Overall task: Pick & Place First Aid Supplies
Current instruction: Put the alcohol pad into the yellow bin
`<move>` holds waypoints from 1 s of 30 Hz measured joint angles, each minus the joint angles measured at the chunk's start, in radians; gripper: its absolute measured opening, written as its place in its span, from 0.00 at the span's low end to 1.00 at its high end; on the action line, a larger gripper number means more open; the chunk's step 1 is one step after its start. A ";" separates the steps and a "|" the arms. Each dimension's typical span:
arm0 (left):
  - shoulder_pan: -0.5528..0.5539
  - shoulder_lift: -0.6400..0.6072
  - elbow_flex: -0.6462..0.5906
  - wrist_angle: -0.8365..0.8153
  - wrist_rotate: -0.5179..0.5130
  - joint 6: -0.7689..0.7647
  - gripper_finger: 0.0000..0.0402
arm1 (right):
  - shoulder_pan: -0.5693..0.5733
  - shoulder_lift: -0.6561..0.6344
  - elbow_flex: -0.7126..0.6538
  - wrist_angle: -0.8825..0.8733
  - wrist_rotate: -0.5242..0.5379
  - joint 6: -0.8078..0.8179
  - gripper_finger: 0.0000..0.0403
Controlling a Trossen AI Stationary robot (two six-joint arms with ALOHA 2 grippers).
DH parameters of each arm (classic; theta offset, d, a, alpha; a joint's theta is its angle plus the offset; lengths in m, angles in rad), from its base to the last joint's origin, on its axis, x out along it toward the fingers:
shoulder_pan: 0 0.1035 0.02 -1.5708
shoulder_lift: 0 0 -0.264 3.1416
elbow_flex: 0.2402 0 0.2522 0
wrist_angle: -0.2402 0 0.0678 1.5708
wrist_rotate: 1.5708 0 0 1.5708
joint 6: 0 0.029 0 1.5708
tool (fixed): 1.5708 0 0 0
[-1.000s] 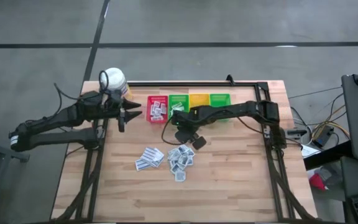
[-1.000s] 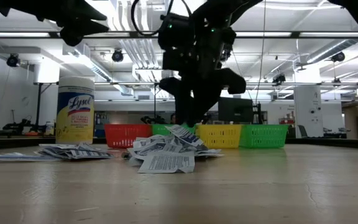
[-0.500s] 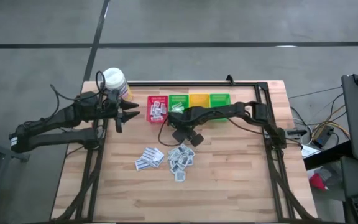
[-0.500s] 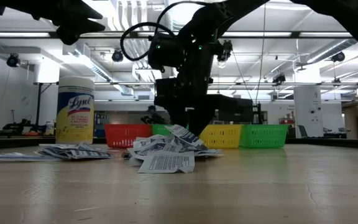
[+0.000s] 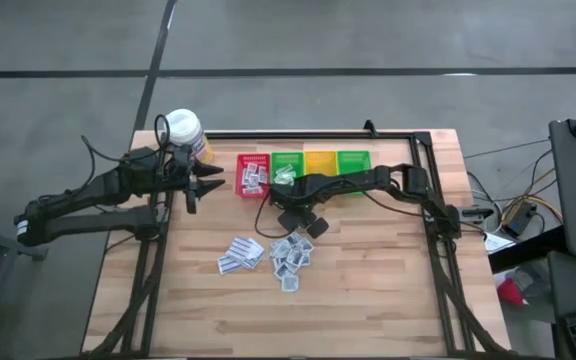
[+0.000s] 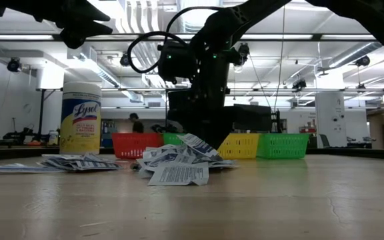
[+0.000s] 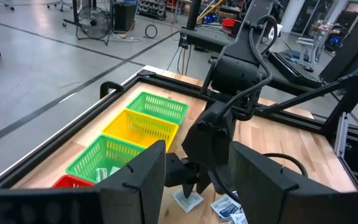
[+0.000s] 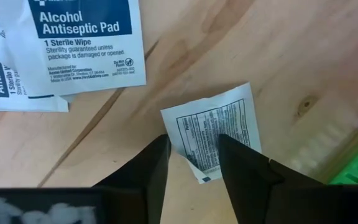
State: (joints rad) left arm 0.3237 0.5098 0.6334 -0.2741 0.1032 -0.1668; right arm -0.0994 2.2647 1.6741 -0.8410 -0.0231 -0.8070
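The first aid supplies lie in two loose piles mid-table, a left pile (image 5: 240,254) and a right pile (image 5: 291,253), with more inside the red bin (image 5: 253,173). One small white sachet (image 8: 216,134) lies flat on the wood by itself, beside a blue-printed antiseptic pad (image 8: 82,43). My right gripper (image 8: 194,158) points down over that sachet, open, with the sachet's near corner between its fingers. It also shows in the high view (image 5: 294,222). My left gripper (image 5: 208,180) hangs open above the table's far left, next to the bottle. My right gripper comes from above, pointing down, with one finger (image 8: 244,165) over the lone sachet's near edge (image 8: 204,168) and the other beside its corner. The sachet lies flat on the table. Whether the fingertips touch it I cannot tell.
Four bins stand in a row at the far edge: red, green (image 5: 286,165), yellow (image 5: 320,160) and green (image 5: 353,160). A yellow wipes bottle (image 5: 182,130) with a white cap stands at the far left corner. Bare wood lies toward the near and right edges.
My right gripper has come down toward the table by the green bin and tipped to point more steeply downward. The sachet piles have not moved.
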 joint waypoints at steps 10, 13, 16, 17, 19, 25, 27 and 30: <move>0.000 0.000 0.000 -0.001 0.000 -0.002 0.43 | 0.002 0.002 -0.004 0.000 -0.001 0.007 0.16; 0.000 0.000 0.000 -0.007 0.000 -0.002 0.43 | 0.002 0.002 -0.005 0.000 -0.002 0.022 0.12; 0.000 0.000 0.000 -0.008 0.000 -0.002 0.43 | 0.002 0.002 -0.005 0.003 -0.001 0.022 0.08; 0.000 0.000 0.000 -0.008 0.000 -0.002 0.43 | 0.002 0.001 -0.005 0.004 -0.001 0.022 0.08; 0.000 0.000 0.000 -0.008 0.000 -0.002 0.43 | 0.002 0.000 -0.005 0.007 -0.001 0.023 0.06; 0.000 0.000 0.000 -0.008 0.000 -0.002 0.43 | 0.001 -0.009 -0.003 -0.001 0.000 0.022 0.02; 0.000 0.000 0.000 -0.008 0.000 -0.002 0.43 | 0.001 -0.017 0.006 -0.022 0.000 0.022 0.02; 0.000 0.000 0.000 -0.009 0.000 -0.002 0.43 | 0.001 -0.031 0.019 -0.039 -0.008 0.022 0.02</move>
State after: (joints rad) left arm 0.3237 0.5098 0.6334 -0.2829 0.1032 -0.1688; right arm -0.0982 2.2335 1.6929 -0.8801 -0.0308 -0.7845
